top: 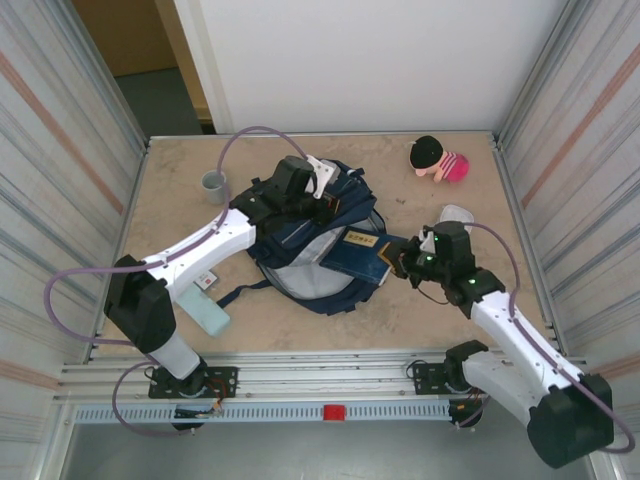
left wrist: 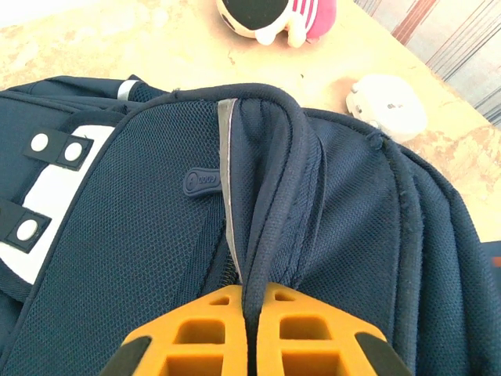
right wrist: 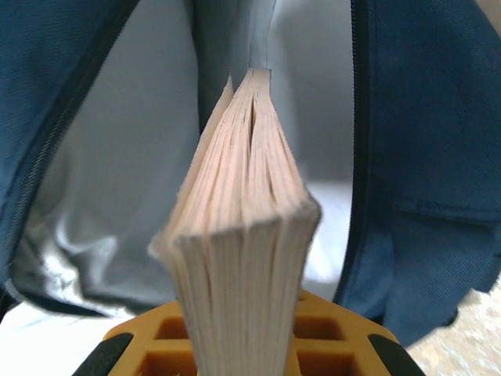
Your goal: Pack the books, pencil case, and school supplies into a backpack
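My left tool pinches the rim of the backpack, mid-bench. My right tool clamps the book edge-on, far end inside the open mouth, room at both zip edges; its cover shows from above.

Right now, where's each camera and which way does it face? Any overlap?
Top external: above and behind the bases, looking down on the table; both arms show, left claw on the backpack, right claw holding the book.
Left wrist: on the left arm, looking over its fingers, shut on the backpack's rim, toward the plush toy.
Right wrist: on the right arm, looking past the book's pages into the open backpack; fingers at bottom.
Shared: top and left wrist both show the plush toy.
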Tool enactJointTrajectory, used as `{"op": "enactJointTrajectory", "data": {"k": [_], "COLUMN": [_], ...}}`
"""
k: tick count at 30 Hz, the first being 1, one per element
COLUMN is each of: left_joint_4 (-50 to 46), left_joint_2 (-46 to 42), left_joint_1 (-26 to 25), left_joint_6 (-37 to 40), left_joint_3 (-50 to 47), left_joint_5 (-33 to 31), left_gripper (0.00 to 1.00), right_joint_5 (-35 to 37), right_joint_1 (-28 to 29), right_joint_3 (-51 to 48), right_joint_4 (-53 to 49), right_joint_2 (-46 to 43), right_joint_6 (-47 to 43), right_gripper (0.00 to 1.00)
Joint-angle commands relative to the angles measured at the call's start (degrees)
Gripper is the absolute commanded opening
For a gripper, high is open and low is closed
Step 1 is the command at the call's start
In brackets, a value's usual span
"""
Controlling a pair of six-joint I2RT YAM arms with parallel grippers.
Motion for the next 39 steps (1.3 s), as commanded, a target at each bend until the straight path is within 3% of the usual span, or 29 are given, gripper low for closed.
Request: {"op": "enactJointTrajectory", "data": {"k": [1,9,15,33,39], "left_joint_4": [5.7,7.4,8.4,11.4,11.0], "left_joint_2": [-4.3,-4.9,-4.4,-4.5,-4.3], "left_joint_1": [1.2,2.6,2.7,3.3,4.0], "left_joint_6": [-2.4,-4.0,-4.4,-5.2,-5.4], "left_joint_3": [2.8,1.9,2.2,2.6,2.7], "left_joint_5": [2.3,4.0,6.2,8.6,8.8], "left_gripper": [0.0,0.0,0.0,0.0,0.0], "right_joint_5": [9.1,20.6,26.9,33.6,36.0], "right_joint_1": [3.9,9.2,12.5,20.0,21.4], "right_joint_3": [-2.0,-1.4,2.2,13.4,15.3], "right_joint_4": [19.2,31.9,35.1,43.0,40.1], "right_joint_2": [3.1,12.2,18.5,43.7,47.7], "right_joint_6": [7.4,7.1,6.0,10.6,12.5], "right_gripper": [0.0,0.0,0.01,0.06,0.16]}}
